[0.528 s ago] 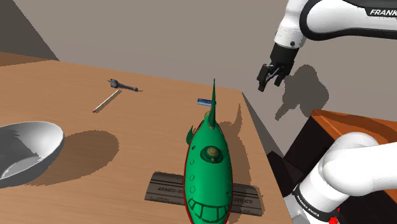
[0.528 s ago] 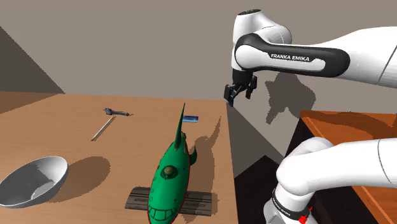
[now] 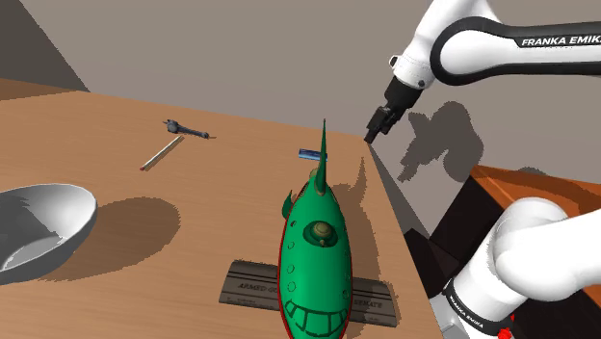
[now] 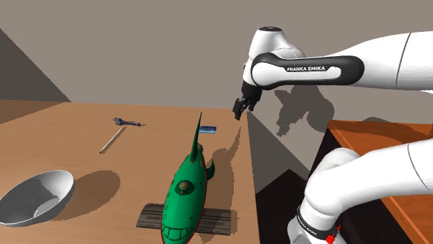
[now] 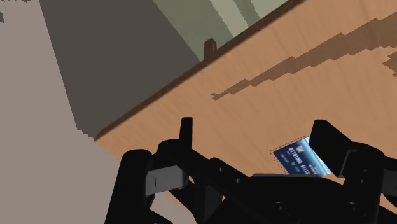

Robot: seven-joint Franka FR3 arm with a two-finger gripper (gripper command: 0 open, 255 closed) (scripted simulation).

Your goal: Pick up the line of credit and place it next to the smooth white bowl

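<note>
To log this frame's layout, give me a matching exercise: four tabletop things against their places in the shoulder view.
Things:
1. small blue card
2. smooth white bowl
3. green spaceship model
4. thin pale stick

Places:
A. on a dark plaque
B. beside the dark drill bit
C. at the view's left edge
D. by the model's far tip

Pairs: 1-D, 2-C, 3-A, 4-B

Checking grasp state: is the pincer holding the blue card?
No, the blue card lies flat on the table, with the pincer in the air apart from it.
</note>
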